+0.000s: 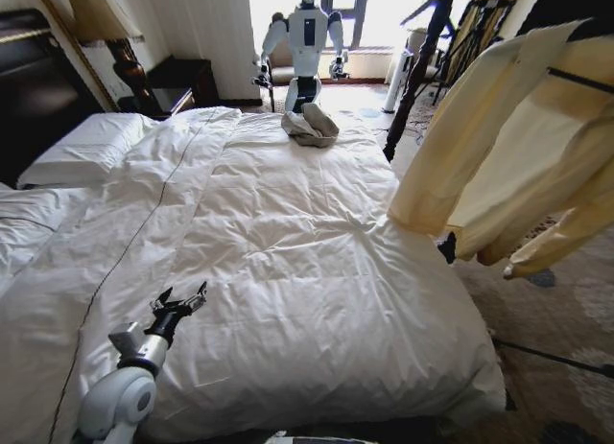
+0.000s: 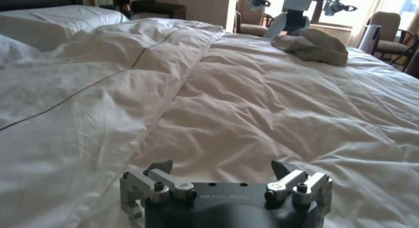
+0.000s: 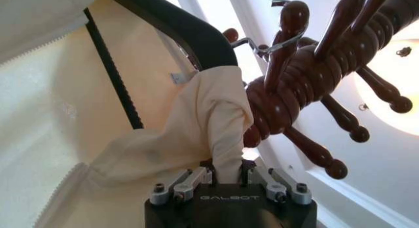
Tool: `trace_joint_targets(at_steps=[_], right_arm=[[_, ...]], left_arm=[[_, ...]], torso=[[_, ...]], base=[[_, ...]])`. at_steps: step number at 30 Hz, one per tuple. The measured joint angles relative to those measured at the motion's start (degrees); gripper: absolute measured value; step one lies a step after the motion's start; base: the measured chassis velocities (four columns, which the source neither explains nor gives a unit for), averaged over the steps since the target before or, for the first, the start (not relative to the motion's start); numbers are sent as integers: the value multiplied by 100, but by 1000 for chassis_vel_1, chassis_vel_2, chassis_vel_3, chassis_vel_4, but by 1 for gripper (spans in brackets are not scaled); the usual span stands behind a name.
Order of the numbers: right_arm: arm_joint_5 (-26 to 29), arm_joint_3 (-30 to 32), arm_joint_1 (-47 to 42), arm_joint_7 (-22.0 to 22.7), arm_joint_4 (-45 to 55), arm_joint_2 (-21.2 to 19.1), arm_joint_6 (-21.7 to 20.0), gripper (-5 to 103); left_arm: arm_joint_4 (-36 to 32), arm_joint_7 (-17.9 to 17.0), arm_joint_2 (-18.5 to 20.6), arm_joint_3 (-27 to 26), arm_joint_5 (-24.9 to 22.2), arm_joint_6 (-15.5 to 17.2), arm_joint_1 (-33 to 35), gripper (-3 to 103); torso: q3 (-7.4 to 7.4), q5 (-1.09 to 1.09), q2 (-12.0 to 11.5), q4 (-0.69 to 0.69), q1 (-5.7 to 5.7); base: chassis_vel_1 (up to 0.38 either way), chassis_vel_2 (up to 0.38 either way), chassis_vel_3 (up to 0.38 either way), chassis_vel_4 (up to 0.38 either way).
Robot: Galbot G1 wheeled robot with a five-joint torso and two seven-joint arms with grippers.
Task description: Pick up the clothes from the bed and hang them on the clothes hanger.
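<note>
**Top off the bed and on its hanger, fabric not yet let go**

The clothes point(image 1: 508, 147) are seen at the upper right of the head view, lifted clear of the bed point(image 1: 288, 233) and draped in the air beside it, sleeves trailing down. In the right wrist view the cream fabric is threaded over the clothes hanger point(image 3: 176, 27), whose small metal hook point(image 3: 262, 44) lies against the dark turned wooden stand point(image 3: 295, 95) at the upper centre of that frame; whether the hook actually bears on a peg cannot be told. The picking-up is judged done and the hanging nearly so. What appears left is the release of the cloth and the withdrawal of the arm.

The right gripper point(image 3: 228, 175), at the bottom centre of its own view, is closed, with a gathered fold of the top pinched between its jaws. The left gripper point(image 1: 180, 302), at the lower left of the head view, is held low over the duvet with its jaws spread wide and nothing in them.

Counted: one cream top, one hanger, one bed, two grippers. One grey-beige cloth bundle point(image 1: 310, 126) is left lying at the upper centre of the bed, and one second robot point(image 1: 307, 41) stands beyond it.
</note>
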Motion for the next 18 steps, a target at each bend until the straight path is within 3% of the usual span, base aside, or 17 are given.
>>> trace_joint_targets(at_steps=[18], right_arm=[[-21,1015,-953,-5,34,-80,-6,19]], left_arm=[[-35,-25,-28,24,47,-80,33,100]], torso=[[0,3,0,-1,0]], base=[[0,0,0,0]])
